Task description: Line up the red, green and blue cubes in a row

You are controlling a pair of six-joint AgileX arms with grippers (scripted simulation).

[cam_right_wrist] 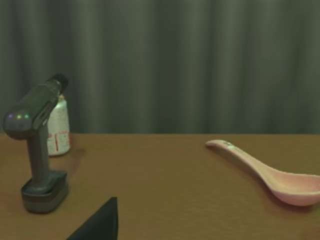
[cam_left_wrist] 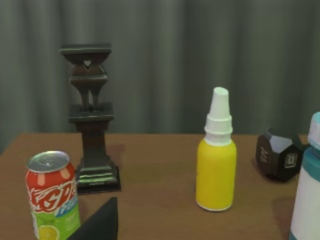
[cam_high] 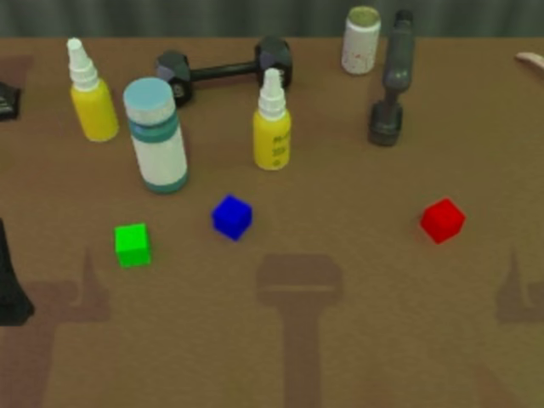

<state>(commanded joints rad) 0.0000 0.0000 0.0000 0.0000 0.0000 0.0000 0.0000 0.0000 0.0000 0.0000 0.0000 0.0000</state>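
At the table's left edge in the top view, part of the left arm point(cam_high: 12, 293) shows as a dark shape; its fingers are out of sight, so aperture cannot be told. The right arm is not visible from above, and its fingers likewise cannot be judged. Nothing appears held.

Judgement: no cube has been picked up yet. Likely first step is a reach for one; approach from straight above, fingers square to the faces, clear of the white bottle point(cam_high: 156, 136) and yellow bottle point(cam_high: 272, 132).

Cubes: small, plain, equal in size.
- green cube point(cam_high: 133, 245): left, nearest the left arm.
- blue cube point(cam_high: 231, 217): near it, turned at an angle.
- red cube point(cam_high: 442, 221): well apart, right side.
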